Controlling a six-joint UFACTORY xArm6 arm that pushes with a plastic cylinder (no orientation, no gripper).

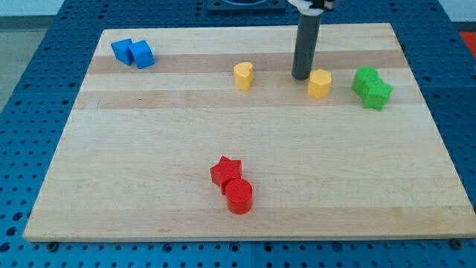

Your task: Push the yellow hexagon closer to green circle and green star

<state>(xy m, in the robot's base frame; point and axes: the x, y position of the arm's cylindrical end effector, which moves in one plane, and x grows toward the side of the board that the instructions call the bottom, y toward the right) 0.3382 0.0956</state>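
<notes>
The yellow hexagon [320,83] lies on the wooden board at the upper right. My tip [301,76] stands just to its left, close to or touching its left side. The green circle [364,78] and the green star [377,94] lie together to the hexagon's right, touching each other, the star a little below and right of the circle. A gap of about one block's width separates the hexagon from the green circle.
A yellow heart [243,75] lies left of my tip. Two blue blocks [133,53] sit at the upper left. A red star [225,170] and a red circle [239,196] touch at the lower middle. The board's right edge [431,126] runs past the green blocks.
</notes>
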